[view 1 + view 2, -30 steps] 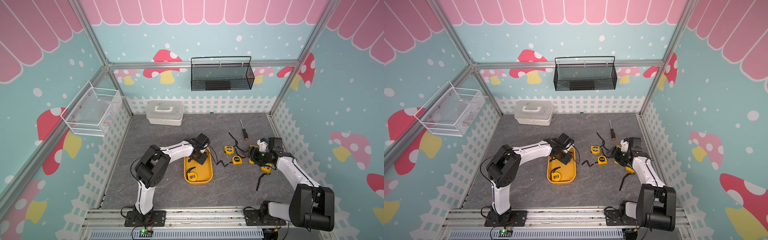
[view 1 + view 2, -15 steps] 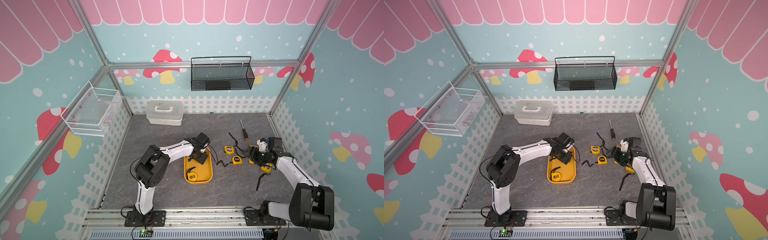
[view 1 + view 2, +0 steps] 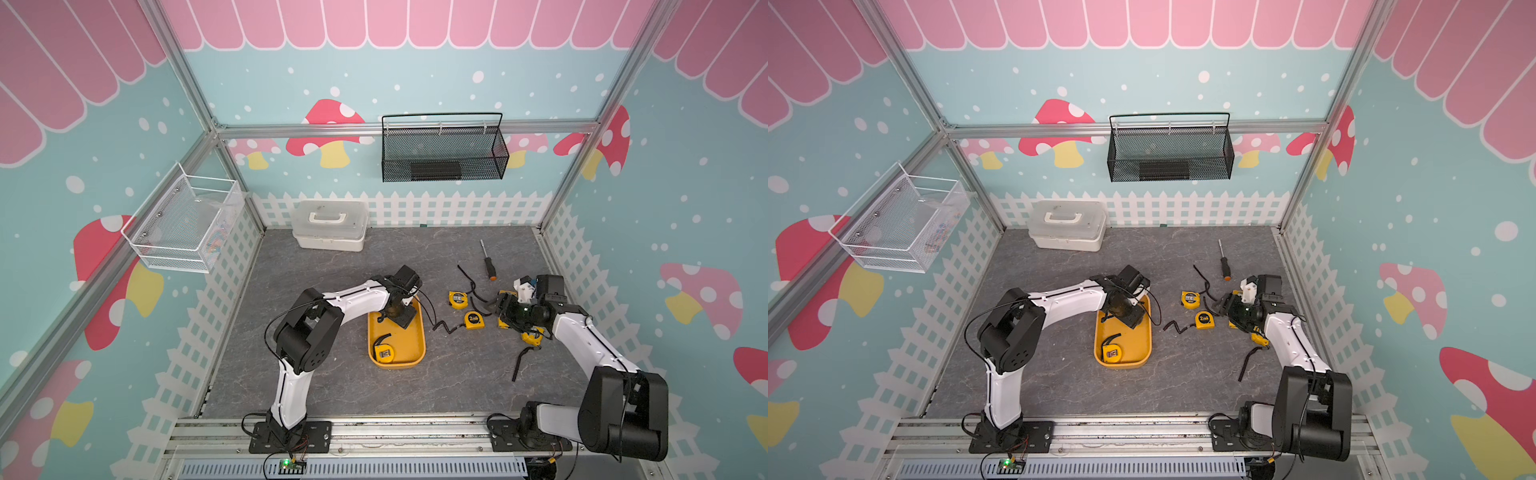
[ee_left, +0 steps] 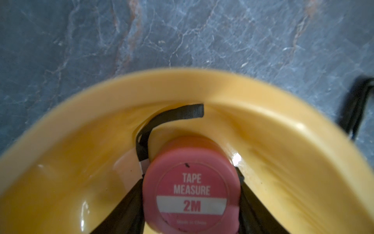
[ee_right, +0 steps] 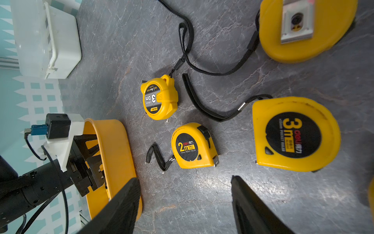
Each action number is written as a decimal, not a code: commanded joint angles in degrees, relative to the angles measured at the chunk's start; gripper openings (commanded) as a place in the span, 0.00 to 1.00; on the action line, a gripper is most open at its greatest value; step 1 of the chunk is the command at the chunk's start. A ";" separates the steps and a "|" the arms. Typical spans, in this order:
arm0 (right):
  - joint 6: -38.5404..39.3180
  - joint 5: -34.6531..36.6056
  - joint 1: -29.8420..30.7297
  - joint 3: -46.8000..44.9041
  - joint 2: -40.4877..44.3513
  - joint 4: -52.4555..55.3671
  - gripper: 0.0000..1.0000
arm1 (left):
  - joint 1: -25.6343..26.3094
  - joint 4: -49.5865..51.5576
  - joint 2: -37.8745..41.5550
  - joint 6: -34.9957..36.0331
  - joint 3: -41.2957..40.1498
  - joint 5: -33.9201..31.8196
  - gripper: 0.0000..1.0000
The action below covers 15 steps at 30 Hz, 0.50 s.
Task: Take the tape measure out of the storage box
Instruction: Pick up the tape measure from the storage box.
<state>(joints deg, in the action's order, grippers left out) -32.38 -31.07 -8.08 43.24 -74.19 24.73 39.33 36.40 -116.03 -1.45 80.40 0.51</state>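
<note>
The pink tape measure [image 4: 191,194] sits at the far end of the storage box [image 3: 409,343], close to its curved end wall. The left end effector [image 3: 400,316] is open around it: in the left wrist view the black fingers [image 4: 129,204] stand on opposite sides of the round case. I cannot tell whether the case rests on the box floor or is already clear of it.

The case looks like small, hard plastic, so it is probably light and stiff, but its smooth curved sides could slip or pivot under a narrow pinch. The body is the place to hold, squarely across its middle. The limp black strap [image 4: 176,115] would only dangle and could drag on the rim.

A yellow tape measure [image 3: 384,352] lies at the near end of the box. The right end effector [image 5: 185,202] is released, its jaws apart over the tabletop [image 5: 222,192], beside loose tape measures [image 5: 194,145] on the right.
</note>
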 commanded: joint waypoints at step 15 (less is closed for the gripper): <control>2.06 -3.45 2.48 1.34 -0.92 -0.19 0.69 | -0.68 -0.80 6.65 0.30 -3.16 0.48 0.59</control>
<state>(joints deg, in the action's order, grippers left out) -31.55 -33.08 -6.61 43.27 -74.35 24.38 39.03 36.38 -113.60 -1.50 78.28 0.69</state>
